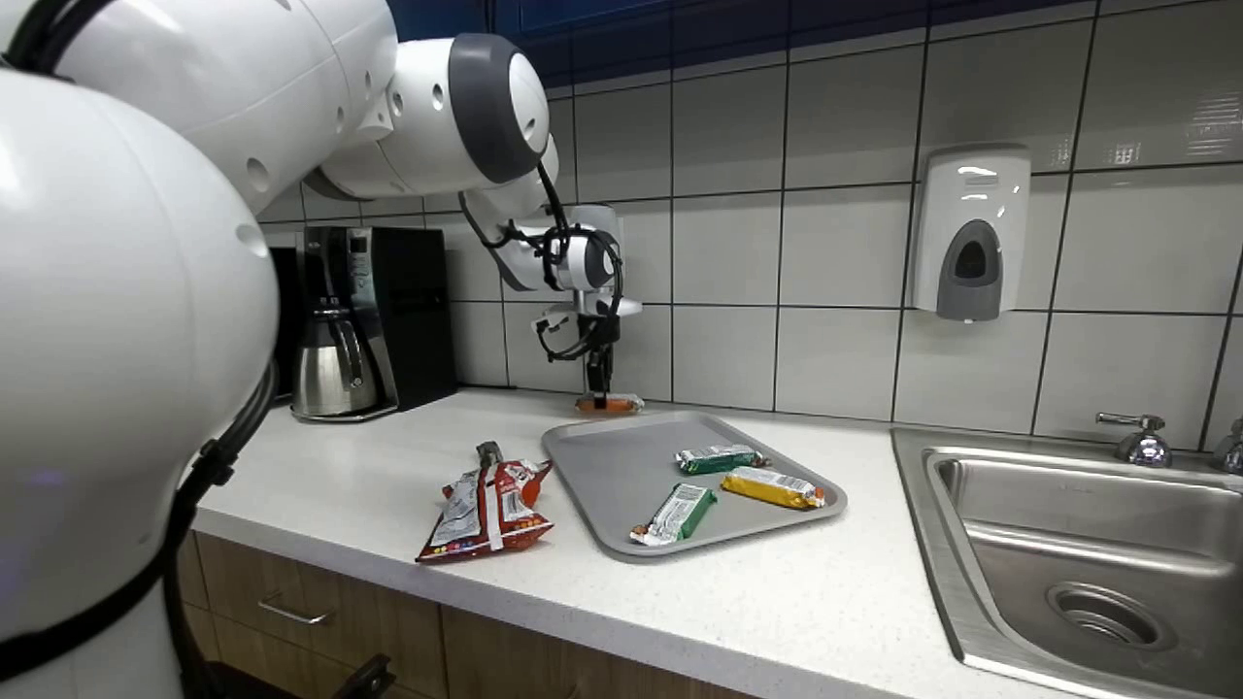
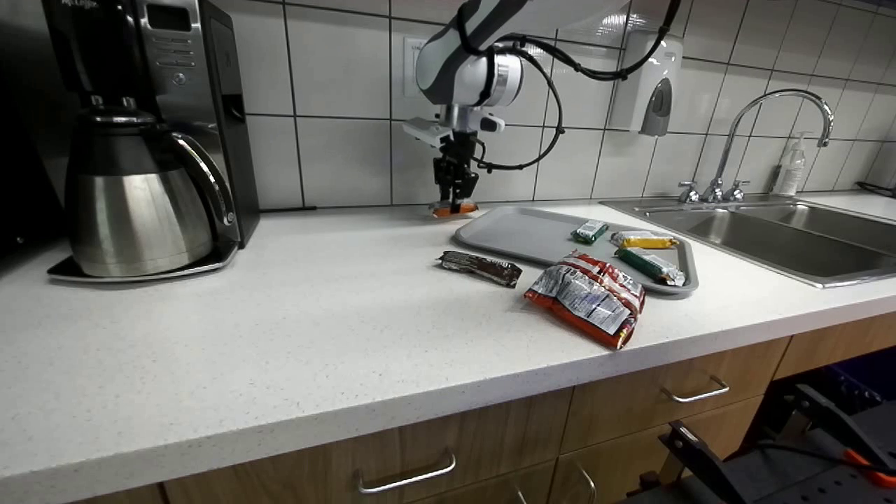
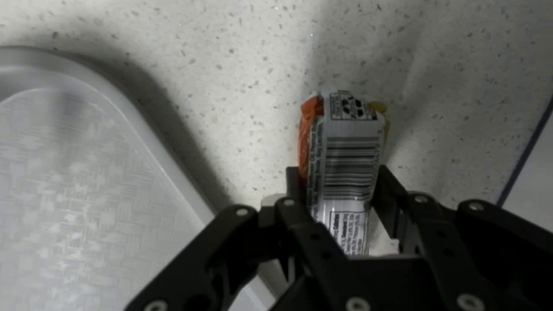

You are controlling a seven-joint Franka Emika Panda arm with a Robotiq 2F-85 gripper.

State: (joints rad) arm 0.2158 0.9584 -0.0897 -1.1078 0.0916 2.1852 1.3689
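My gripper (image 3: 338, 178) pinches the orange bar (image 3: 351, 144) just beside the gray tray (image 1: 621, 476), so I judge the grasp made, release undone, with two green bars (image 1: 675, 513) and a yellow bar (image 1: 770, 487) on the tray, a brown bar (image 2: 480, 267) and red bag (image 2: 591, 297) off it.

The counter (image 2: 280, 329) carries a coffeemaker (image 2: 150, 150), tray (image 2: 521, 234), red bag (image 2: 591, 297), brown bar (image 2: 481, 267).

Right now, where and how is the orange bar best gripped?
Probably across its middle, from above: the orange bar is long and narrow, the gripper spans its width, and tray and wall leave less room sideways.
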